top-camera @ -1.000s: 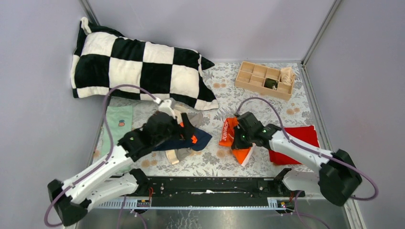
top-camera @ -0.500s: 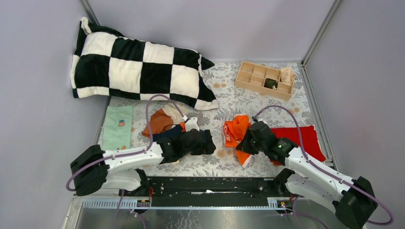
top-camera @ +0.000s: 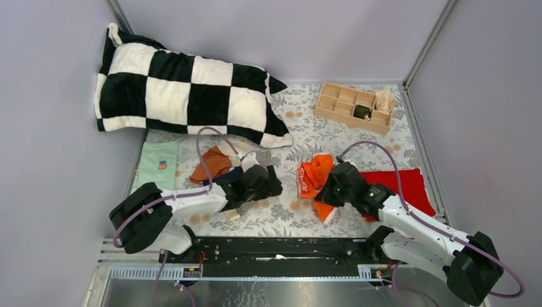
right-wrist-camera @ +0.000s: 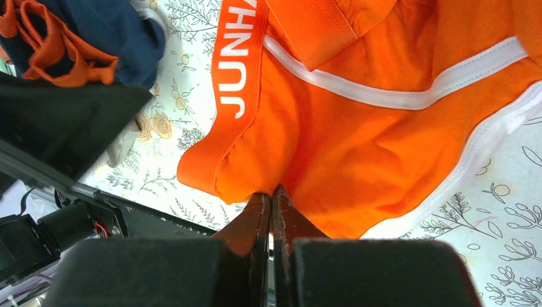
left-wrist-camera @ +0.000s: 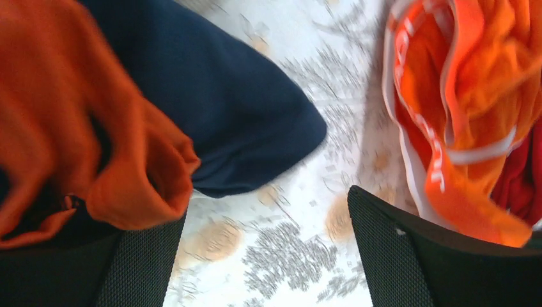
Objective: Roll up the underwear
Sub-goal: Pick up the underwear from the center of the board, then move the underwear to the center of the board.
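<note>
The right gripper (right-wrist-camera: 271,199) pinches shut on the near hem of the bright orange, white-lettered cloth brief (right-wrist-camera: 383,141). Its waistband runs away from the jaws. The left gripper (left-wrist-camera: 268,252) gapes empty, farther off.

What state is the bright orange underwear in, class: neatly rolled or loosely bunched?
Loosely bunched, not rolled: the orange underwear lies crumpled, waistband lettering showing, its edge pinched in the right hand.

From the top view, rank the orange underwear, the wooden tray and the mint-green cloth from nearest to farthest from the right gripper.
1. orange underwear: pinched at the tips of the right gripper.
2. wooden tray: farther back, on the right side.
3. mint-green cloth: far over on the left side.
</note>
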Controlling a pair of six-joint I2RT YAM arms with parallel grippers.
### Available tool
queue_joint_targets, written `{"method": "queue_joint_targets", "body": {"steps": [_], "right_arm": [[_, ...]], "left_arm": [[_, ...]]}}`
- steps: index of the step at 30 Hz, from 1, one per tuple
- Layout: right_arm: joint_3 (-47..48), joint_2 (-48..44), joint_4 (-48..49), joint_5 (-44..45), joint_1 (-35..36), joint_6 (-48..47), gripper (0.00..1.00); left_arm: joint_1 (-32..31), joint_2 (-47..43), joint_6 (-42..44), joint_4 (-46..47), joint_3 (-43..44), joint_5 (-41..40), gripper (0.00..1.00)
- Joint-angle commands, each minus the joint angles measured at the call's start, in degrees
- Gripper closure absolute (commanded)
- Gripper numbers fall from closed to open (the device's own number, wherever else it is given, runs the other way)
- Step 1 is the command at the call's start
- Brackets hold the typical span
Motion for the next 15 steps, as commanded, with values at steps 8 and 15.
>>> {"method": "queue_joint_targets", "body": {"steps": [8, 15], "right_arm": [[-0.5, 1.1, 1.6, -1.1, 0.2, -0.4, 1.00], [0.8, 2.2, 1.1, -1.6, 0.2, -2.4, 1.00]], "left_arm": [[20.4, -4.4, 4.6, -4.5, -3.5, -3.7, 0.01], [28.2, -2.5, 8.9, -6.5, 1.2, -5.1, 0.01]]}}
